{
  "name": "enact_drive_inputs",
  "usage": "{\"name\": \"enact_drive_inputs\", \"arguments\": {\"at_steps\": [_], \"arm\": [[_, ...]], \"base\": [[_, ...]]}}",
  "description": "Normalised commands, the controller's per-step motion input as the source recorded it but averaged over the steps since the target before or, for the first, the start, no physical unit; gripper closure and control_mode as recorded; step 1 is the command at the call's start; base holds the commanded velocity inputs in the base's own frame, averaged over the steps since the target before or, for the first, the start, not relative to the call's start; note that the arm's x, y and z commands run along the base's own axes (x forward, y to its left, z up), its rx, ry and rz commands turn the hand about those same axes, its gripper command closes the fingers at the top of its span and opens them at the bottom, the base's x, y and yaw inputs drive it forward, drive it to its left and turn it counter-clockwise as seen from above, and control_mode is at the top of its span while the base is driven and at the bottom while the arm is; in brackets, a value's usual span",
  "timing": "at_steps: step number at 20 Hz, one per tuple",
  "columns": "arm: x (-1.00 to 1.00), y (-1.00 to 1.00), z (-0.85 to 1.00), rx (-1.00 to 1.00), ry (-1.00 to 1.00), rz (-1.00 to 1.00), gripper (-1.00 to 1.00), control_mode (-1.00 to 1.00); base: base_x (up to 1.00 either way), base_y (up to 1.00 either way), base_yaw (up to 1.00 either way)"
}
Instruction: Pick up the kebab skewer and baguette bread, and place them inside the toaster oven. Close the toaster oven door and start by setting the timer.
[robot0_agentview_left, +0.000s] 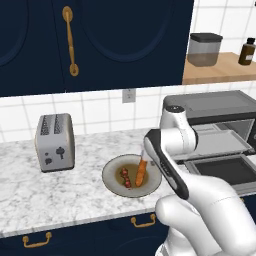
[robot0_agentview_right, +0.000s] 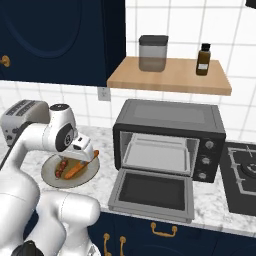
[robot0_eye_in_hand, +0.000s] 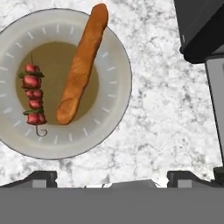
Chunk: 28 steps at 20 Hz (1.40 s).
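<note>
Jaws released, the white arm's gripper (robot0_eye_in_hand: 111, 177) hovers over the round grey plate (robot0_eye_in_hand: 114, 52), poised to descend onto the red-chunked kebab skewer (robot0_eye_in_hand: 33, 94) beside the orange-brown baguette bread (robot0_eye_in_hand: 82, 65).

Base views flanking; plate (robot0_eye_in_hand: 118, 57) shared, seemingly

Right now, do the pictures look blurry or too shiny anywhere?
Left base view: evenly lit, no glare, but the kebab skewer and baguette bread look small and a bit soft. Right base view: the toaster oven is clear, its inside shaded. Hand view: sharpest; the plate casts no visible shadow on the counter.
</note>
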Motion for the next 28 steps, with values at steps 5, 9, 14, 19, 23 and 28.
{"name": "enact_drive_inputs", "arguments": {"at_steps": [5,9,14,19,23,28], "arm": [[0.65,0.30,-0.31,0.00,0.00,0.00,-1.00,-1.00],[0.63,0.24,-0.32,0.00,0.00,0.00,-1.00,-1.00],[0.58,0.16,-0.34,0.00,0.00,0.00,-1.00,-1.00],[0.36,0.04,-0.30,0.00,0.00,0.00,-1.00,-1.00],[0.00,0.00,-0.40,0.00,0.00,0.00,-1.00,-1.00],[0.00,0.00,-0.34,0.00,0.00,0.00,-1.00,-1.00]], "base": [[0.00,0.00,0.00],[0.00,0.00,0.00],[0.00,0.00,0.00],[0.00,0.00,0.00],[0.00,0.00,0.00],[0.00,0.00,0.00]]}}
